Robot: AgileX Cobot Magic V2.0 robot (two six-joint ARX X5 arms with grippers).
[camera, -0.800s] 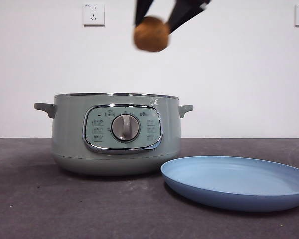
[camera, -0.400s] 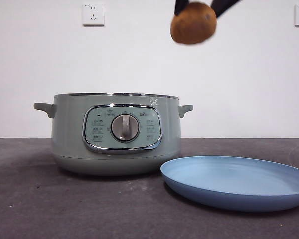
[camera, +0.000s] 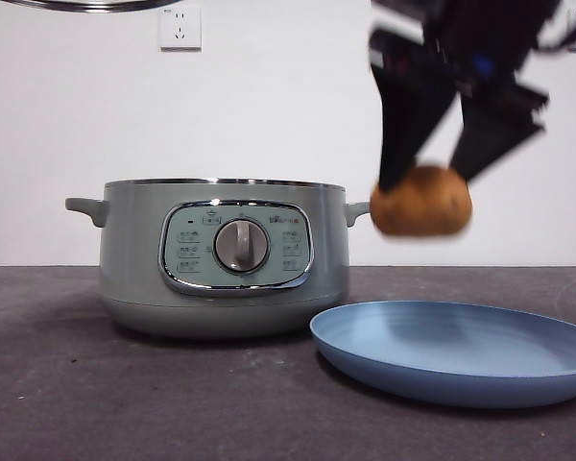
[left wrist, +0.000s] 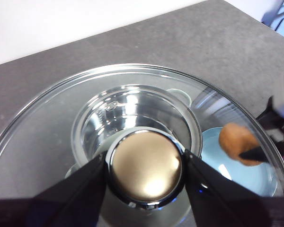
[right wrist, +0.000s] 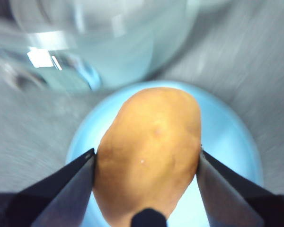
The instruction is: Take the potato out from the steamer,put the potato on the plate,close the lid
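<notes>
**Potato clear of steamer and held over plate; release and lid closure outstanding**

While the potato [camera: 421,201] hangs in the air above the plate [camera: 518,384], the first step of the task can be judged complete: it is out of the steamer [camera: 225,257] and sits to the side of the pot, level with its rim, with open space between it and the plate surface below. The right gripper [camera: 434,181] has both black jaws closed against the potato's flanks; the right wrist view confirms the grip, the potato [right wrist: 149,156] filling the gap between the jaws with the plate [right wrist: 232,137] directly beneath it. The arm is blurred in the front view.

The left gripper [left wrist: 145,170] is clamped on the knob of the lid [left wrist: 47,118], one jaw on either side of it. Through the glass the left wrist view shows the open steamer [left wrist: 137,118] below, with nothing visible inside it. Only the steel rim of the lid [camera: 91,5] enters the front view, at the top edge, high above the pot and well apart from it.

Status by judgement:
- Removal from the steamer: done
- Placing on the plate: under way, not finished; the potato has yet to touch down and be released
- Closing the lid: not begun; the lid is held aloft above the pot and must be lowered onto the rim

The plate rests on the dark table [camera: 77,384] just beside the steamer
</notes>
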